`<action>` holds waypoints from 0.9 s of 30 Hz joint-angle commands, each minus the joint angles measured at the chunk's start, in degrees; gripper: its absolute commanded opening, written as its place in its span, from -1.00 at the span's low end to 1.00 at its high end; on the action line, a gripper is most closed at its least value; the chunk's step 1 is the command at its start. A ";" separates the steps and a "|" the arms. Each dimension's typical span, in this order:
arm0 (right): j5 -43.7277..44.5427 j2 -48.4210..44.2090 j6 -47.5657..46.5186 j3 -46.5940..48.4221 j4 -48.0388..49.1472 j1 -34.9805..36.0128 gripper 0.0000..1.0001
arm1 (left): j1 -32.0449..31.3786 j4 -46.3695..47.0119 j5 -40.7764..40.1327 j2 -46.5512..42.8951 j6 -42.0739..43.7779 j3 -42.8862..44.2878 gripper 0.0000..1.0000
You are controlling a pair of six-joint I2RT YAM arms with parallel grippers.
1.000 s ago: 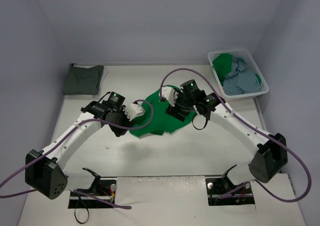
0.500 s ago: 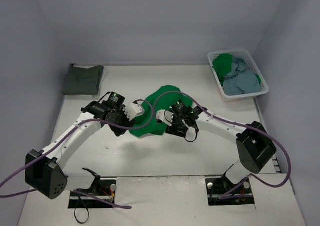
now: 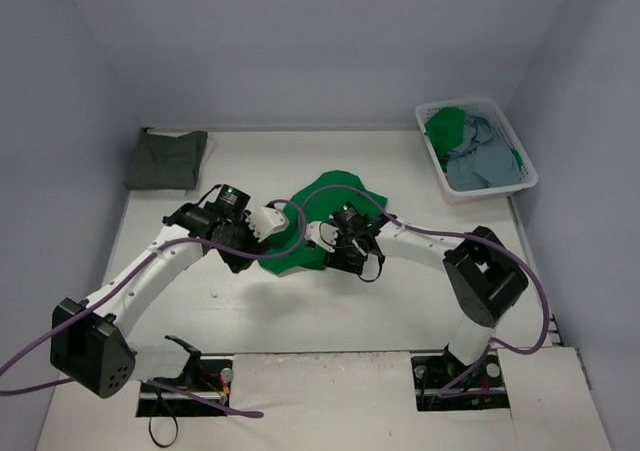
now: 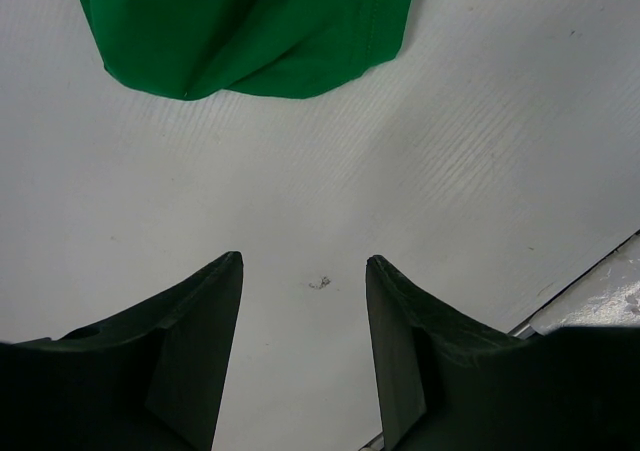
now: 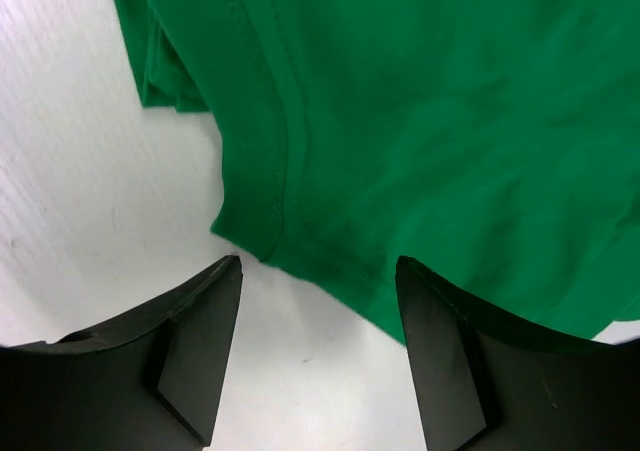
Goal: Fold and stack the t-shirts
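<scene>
Pale walls closed in a white table [image 3: 400, 301] where two robot arms worked over a bright green t-shirt [image 3: 335, 186], which lay crumpled and partly doubled over near the middle of the surface. The left pincer [image 4: 303, 266] hung released, its jaws apart with nothing between them, over bare table just short of the shirt's rounded edge. A small smudge [image 4: 320, 284] marked the surface beneath it. The right pincer [image 5: 320, 266] was likewise released and gripping nothing, its two dark fingers [image 5: 195, 341] spread over the spot where the shirt's stitched hem met bare table. Green cloth filled most of that wrist camera's view. Whether the fingertips touched the fabric could not be told. Seen from above, the two wrists sat close together on the near side of the shirt, the right arm reaching far across toward the left. A dark grey-olive t-shirt [image 3: 167, 159] rested folded in the far left corner of the table, well apart from the arms. At the far right, a white plastic basket [image 3: 458, 102] held a rumpled light blue t-shirt [image 3: 485, 161] and, beside it toward the wall, a bunch of green cloth [image 3: 443, 126].
</scene>
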 commanded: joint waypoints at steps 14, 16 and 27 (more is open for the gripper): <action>2.72 -1.87 1.14 2.66 3.55 0.91 -1.00 | 0.66 3.22 0.01 1.45 -0.65 0.53 -0.06; 3.95 -5.03 1.66 3.45 3.38 -0.14 -1.00 | 0.75 4.62 -0.43 2.50 -0.21 0.62 -0.06; 2.02 -14.98 5.88 12.15 -1.98 -8.84 -1.00 | 0.75 19.98 2.11 3.91 -1.00 -2.54 -0.06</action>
